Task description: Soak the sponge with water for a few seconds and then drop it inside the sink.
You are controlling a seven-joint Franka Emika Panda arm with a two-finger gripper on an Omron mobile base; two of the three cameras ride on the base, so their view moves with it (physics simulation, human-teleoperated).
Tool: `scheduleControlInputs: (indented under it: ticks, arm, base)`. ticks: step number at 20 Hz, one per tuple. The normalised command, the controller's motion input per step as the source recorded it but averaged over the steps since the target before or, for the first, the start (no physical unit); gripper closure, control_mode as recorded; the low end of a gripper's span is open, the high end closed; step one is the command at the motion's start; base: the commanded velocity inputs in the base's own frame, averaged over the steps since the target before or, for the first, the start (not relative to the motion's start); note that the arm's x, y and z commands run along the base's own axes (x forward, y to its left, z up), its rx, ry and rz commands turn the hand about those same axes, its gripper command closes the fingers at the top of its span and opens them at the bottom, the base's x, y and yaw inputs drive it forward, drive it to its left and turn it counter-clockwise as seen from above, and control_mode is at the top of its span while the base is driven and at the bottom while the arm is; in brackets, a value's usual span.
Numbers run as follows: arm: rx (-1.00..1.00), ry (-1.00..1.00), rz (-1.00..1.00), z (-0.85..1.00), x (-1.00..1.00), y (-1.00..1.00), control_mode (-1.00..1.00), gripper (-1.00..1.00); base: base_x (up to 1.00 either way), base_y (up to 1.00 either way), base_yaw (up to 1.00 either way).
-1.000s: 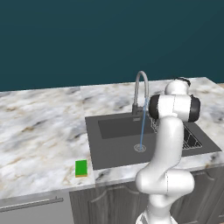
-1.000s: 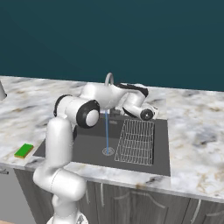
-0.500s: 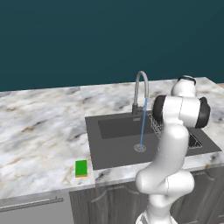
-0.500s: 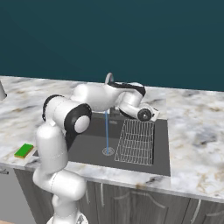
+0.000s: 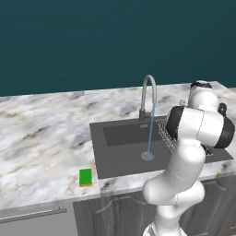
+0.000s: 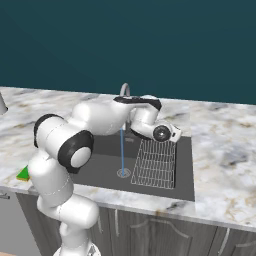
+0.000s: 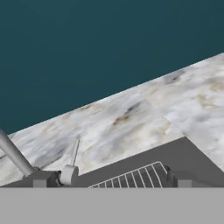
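Water (image 5: 150,131) runs into the sink (image 5: 120,159); the sponge (image 5: 85,177) sits untouched on the counter (image 5: 41,138). From the right, my gripper (image 6: 172,134) hangs over the rack (image 6: 156,162). Up close, my fingertips (image 7: 41,179) are spread, holding nothing. All steps remain.

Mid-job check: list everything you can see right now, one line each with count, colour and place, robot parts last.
sponge: one, bright green, flat on the counter near its front edge, left of the sink.
sink: one, dark grey basin recessed in the counter.
faucet: one, grey, curved, at the basin's back edge.
water: one pale-blue stream, running from the faucet down to the drain.
drain: one, round, metal, on the basin floor.
wire rack: one, pale mesh, in the basin's right part.
counter: one, marbled grey-white, around the sink.
gripper: one, dark fingertips spread open, empty, above the rack.
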Motion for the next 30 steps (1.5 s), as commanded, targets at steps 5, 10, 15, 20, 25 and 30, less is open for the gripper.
scheduleControlInputs:
  ticks: [5, 10, 15, 20, 25, 30]
  arm:
    - [0.00, 0.19, -0.06, 0.19, -0.35, 0.01, -1.00, -1.00]
    - [0.00, 0.25, -0.06, 0.17, -0.34, 0.08, -1.00, -1.00]
    - [0.00, 0.23, -0.01, 0.40, -0.29, 0.06, -1.00, -1.00]
    - [0.00, 0.10, 0.00, 0.59, -0.29, 0.03, -1.00, -1.00]
    - [0.01, 0.07, 0.00, 0.50, -0.23, 0.00, -1.00, -1.00]
    - [0.03, 0.07, 0.00, 0.42, -0.32, 0.01, -1.00, -1.00]
  base:
    - [0.00, 0.00, 0.00]
    - [0.00, 0.00, 0.00]
    - [0.00, 0.00, 0.00]
    - [0.00, 0.00, 0.00]
    - [0.00, 0.00, 0.00]
    - [0.00, 0.00, 0.00]
